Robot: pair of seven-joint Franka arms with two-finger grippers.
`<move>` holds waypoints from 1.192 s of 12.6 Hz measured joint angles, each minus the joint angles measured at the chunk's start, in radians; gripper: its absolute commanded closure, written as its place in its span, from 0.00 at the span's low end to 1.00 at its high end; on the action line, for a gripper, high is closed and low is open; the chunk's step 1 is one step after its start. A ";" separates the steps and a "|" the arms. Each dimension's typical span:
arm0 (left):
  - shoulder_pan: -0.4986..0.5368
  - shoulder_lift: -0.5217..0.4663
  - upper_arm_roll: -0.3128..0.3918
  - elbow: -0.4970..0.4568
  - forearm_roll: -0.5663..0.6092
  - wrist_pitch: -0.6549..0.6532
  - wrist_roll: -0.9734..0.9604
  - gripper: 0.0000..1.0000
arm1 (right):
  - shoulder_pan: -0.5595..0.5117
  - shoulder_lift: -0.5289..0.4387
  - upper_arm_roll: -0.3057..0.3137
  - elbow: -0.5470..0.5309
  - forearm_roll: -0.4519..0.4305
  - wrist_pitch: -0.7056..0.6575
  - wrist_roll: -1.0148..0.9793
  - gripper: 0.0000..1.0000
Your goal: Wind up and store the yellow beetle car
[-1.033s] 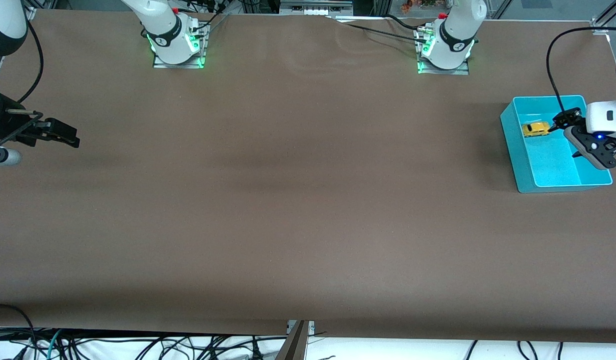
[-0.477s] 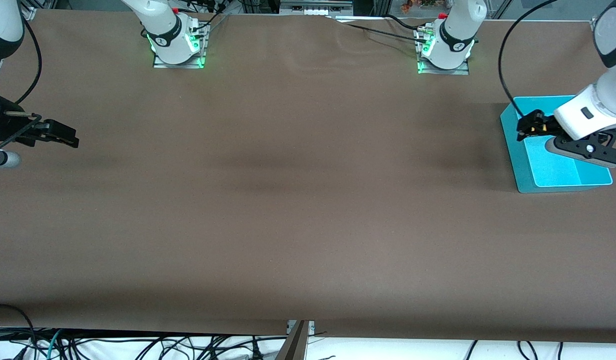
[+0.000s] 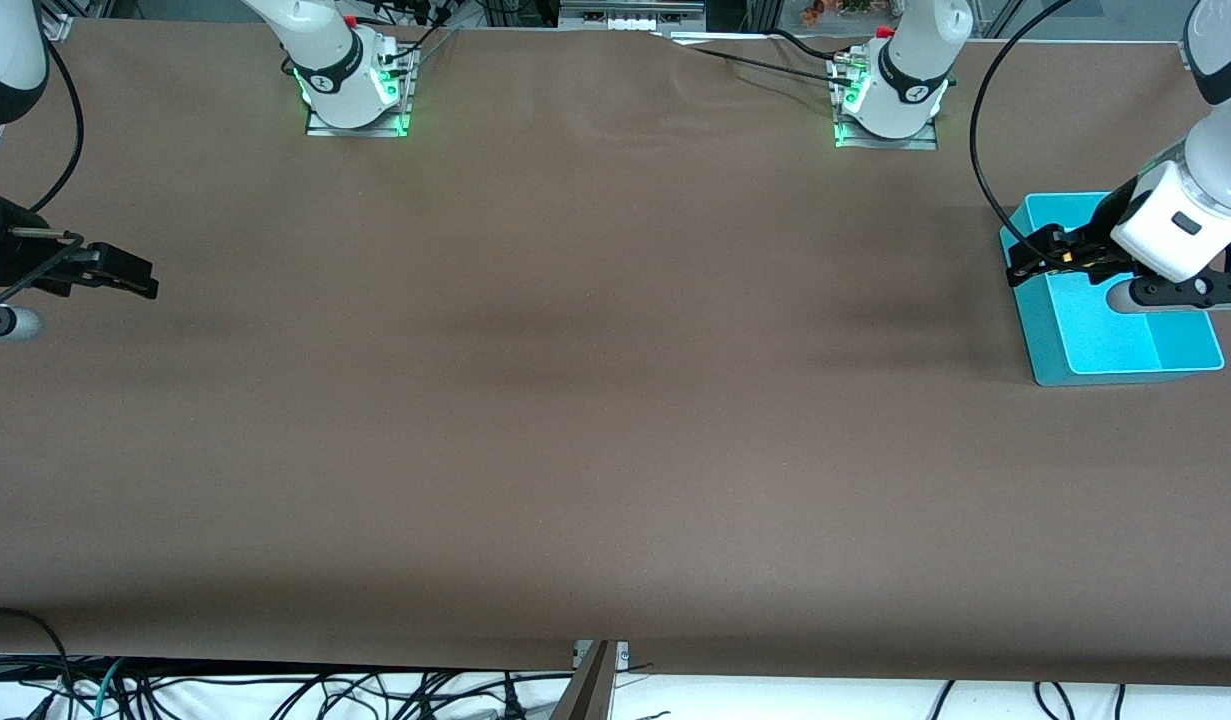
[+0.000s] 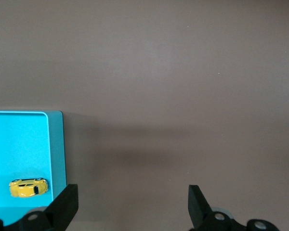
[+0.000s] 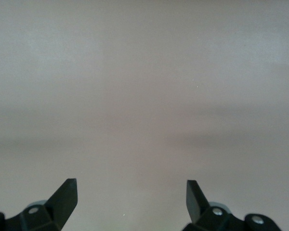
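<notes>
Right claw (image 3: 140,282): it hangs over the bench (image 3: 595,400) at the right arm's end, high above the brown cover. Its fingers (image 5: 62,195) stand spread wide with nothing between them, and the right wrist view shows only bare brown surface under them. This arm waits.

Bases: the two white arm bases, each lit green at the foot, stand along the bench edge farthest from the front camera. Black cables run from them across the top of the cover.

Cyan bin (image 3: 1040,330): an open rectangular tray resting on the bench at the left arm's end. Its wall toward the right arm's end is in plain sight; part of its floor is covered in the front view by the left arm's wrist.

Yellow beetle car (image 4: 28,187): it lies inside the cyan bin on the bin's floor, near the wall that faces the right arm's end, free of any finger. In the front view only a speck of yellow shows past the claw, so the left wrist view gives its place.

Left claw (image 3: 1037,258): it hovers over the rim of the cyan bin that faces the right arm's end, partly over bare bench. It is released: the fingers (image 4: 65,202) are spread wide and hold nothing.
</notes>
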 measured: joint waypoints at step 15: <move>-0.006 0.025 0.028 0.132 0.002 -0.104 0.067 0.00 | 0.000 0.001 0.000 0.003 0.000 -0.001 -0.047 0.00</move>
